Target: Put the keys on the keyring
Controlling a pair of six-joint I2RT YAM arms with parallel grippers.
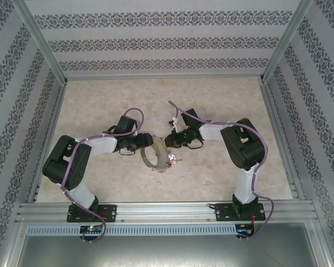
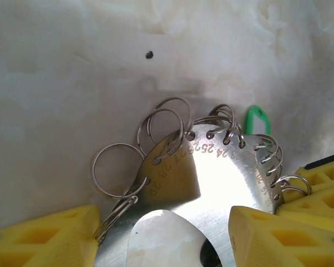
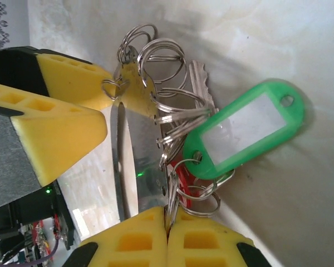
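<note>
Right wrist view: right gripper (image 3: 168, 236), fingers pressed together, pinches a small ring (image 3: 181, 177) at its tips. Left gripper (image 2: 164, 217) opens around the keyring (image 2: 228, 172) just beside. Likely threading step; next needs fine alignment.

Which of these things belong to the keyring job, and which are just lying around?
Job: keyring, at the open left gripper; red tag; small ring, pinched by the right gripper.
Lying about: green tag on the keyring; dark speck on the table.
</note>
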